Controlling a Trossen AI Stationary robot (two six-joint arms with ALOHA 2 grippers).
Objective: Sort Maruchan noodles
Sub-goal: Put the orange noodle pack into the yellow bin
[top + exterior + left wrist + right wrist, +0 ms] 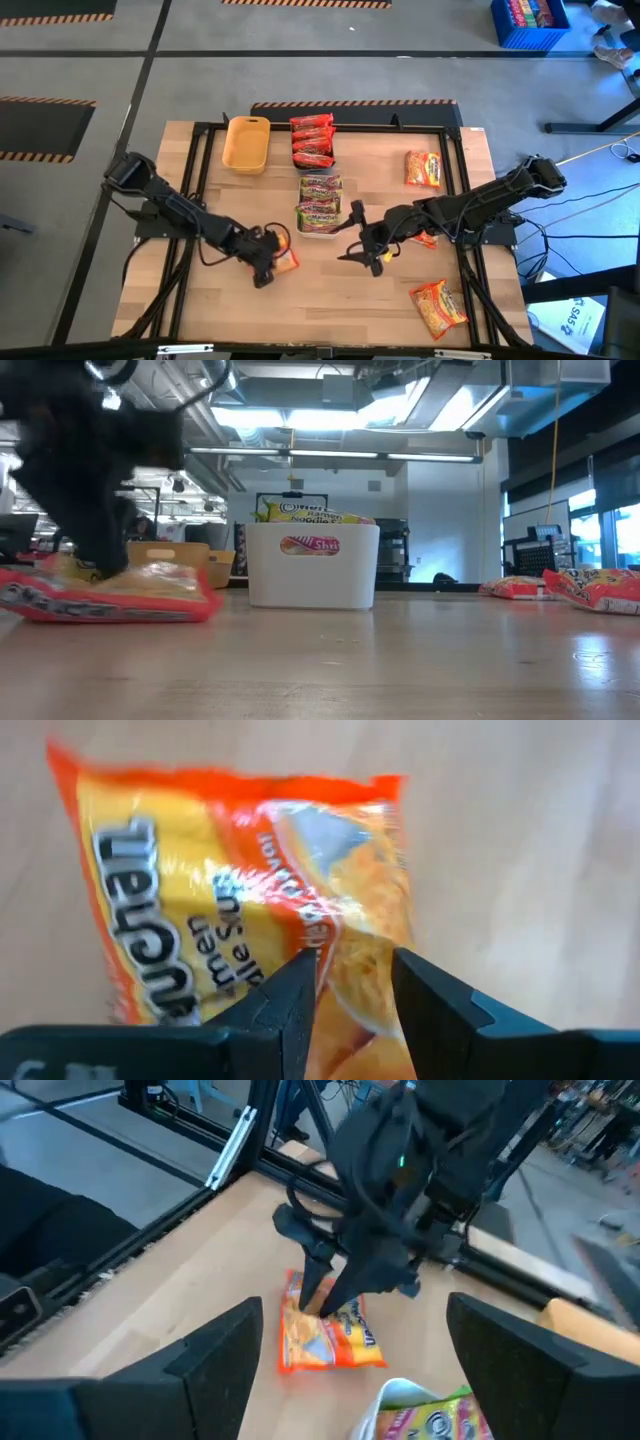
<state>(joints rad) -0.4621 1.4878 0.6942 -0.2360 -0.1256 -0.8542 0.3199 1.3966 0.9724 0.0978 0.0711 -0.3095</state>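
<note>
While part open just over an orange packet (250, 910), left tool (352, 990); right tool (372, 250) apart, beside white bin (320, 232).

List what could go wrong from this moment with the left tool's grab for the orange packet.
1. The left tool straddles only a fold near one edge of the orange packet; the crinkly film may slip out on lifting.
2. The right tool hangs open close by, so the arms might collide if both move toward the white bin.
</note>
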